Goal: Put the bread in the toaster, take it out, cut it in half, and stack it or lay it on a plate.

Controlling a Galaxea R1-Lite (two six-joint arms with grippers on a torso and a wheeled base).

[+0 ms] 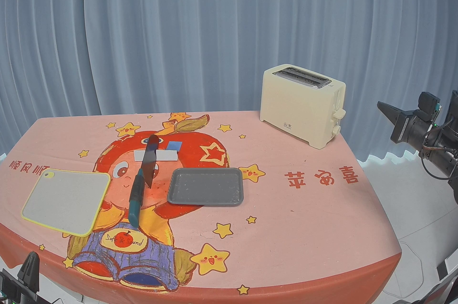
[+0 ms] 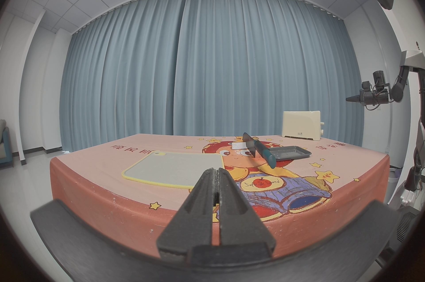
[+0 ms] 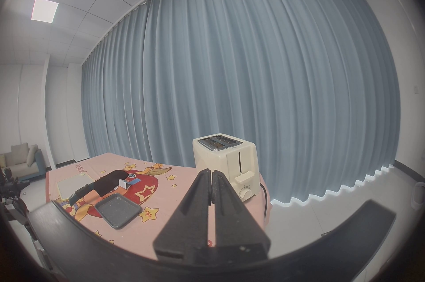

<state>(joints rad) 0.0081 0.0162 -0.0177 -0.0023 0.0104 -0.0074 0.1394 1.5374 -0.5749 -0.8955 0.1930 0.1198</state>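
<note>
No bread was in sight; seemingly the knife's rest was the flat white slab on the tablecloth, just behind the grey plate and partly crossed by the knife. It looked light, thin and fairly stiff. The cream toaster was smooth, boxy and hard-shelled, and stood well apart. The left gripper and right gripper hung off the table, fingers pressed together, empty.

the cream two-slot toaster is set at the far right of the pink cartoon-cloth table. the flat grey tray is laid in the middle. the teal-handled knife is laid just left of it, and the yellow-rimmed white cutting board is laid farther left.
</note>
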